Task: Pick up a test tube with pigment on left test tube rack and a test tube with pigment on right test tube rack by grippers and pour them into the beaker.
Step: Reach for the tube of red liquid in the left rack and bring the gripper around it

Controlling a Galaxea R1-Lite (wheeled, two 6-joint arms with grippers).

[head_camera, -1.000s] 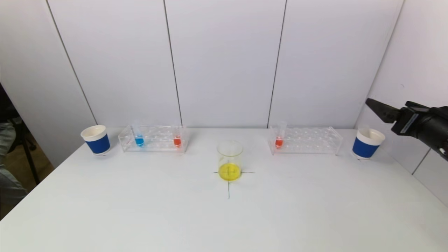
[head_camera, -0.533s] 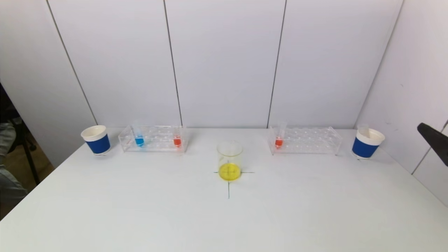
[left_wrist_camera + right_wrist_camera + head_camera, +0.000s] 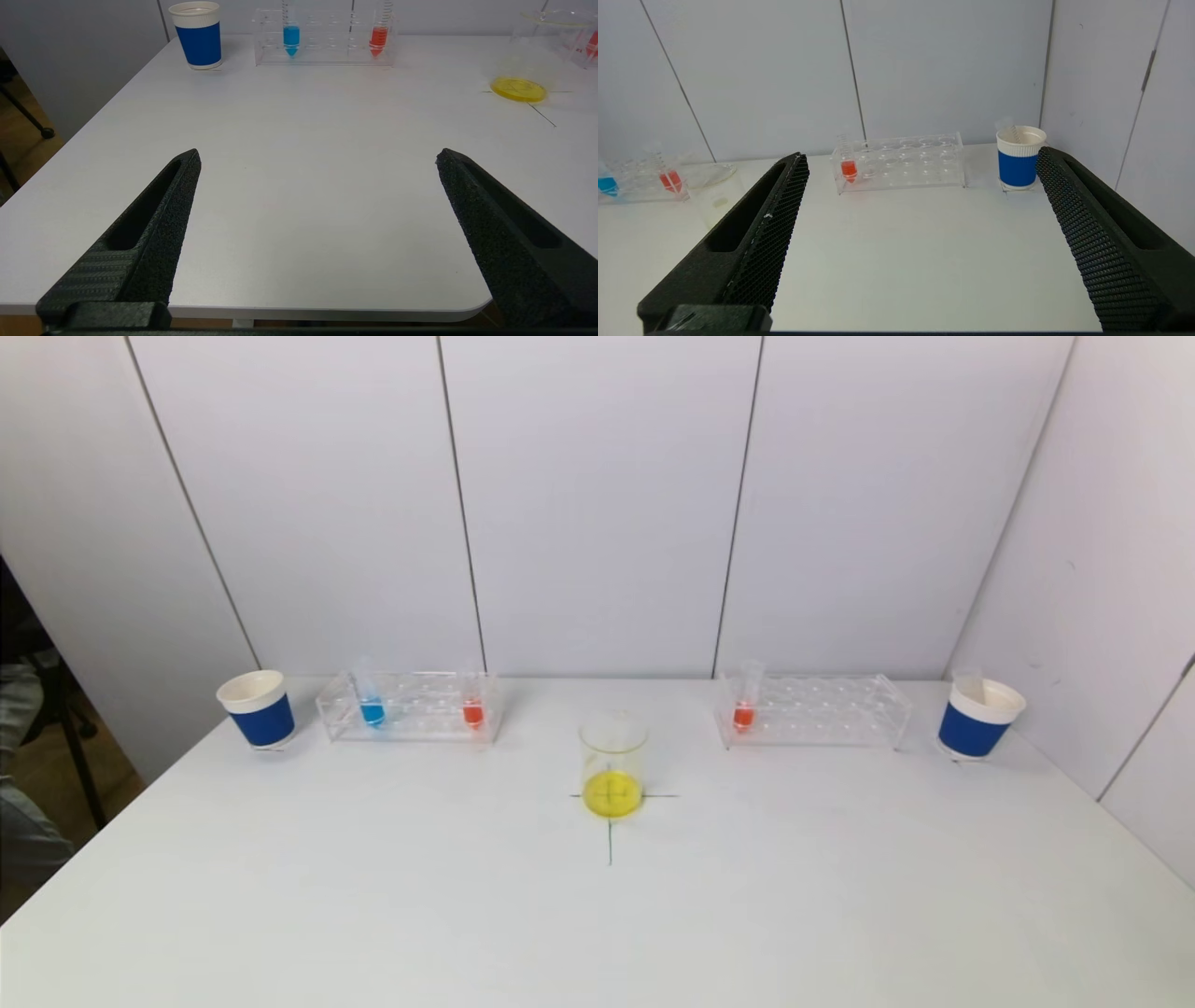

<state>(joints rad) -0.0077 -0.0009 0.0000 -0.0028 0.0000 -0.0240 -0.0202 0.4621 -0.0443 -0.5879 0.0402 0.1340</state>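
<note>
No legible text or labels.

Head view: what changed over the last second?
The right arm drew back off the right edge of the head view and is now out of it; its right gripper is open and empty, back from the right rack. Nothing was gripped or released. The left gripper is open at the table's near edge. The tubes, both cups and beaker are unmoved.

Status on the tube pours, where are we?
Beaker already holds yellow liquid, and the right cup holds an empty tube. Nothing in hand: left pincer and right pincer open, back from the racks. Left: blue tube and two red tubes remain racked.
</note>
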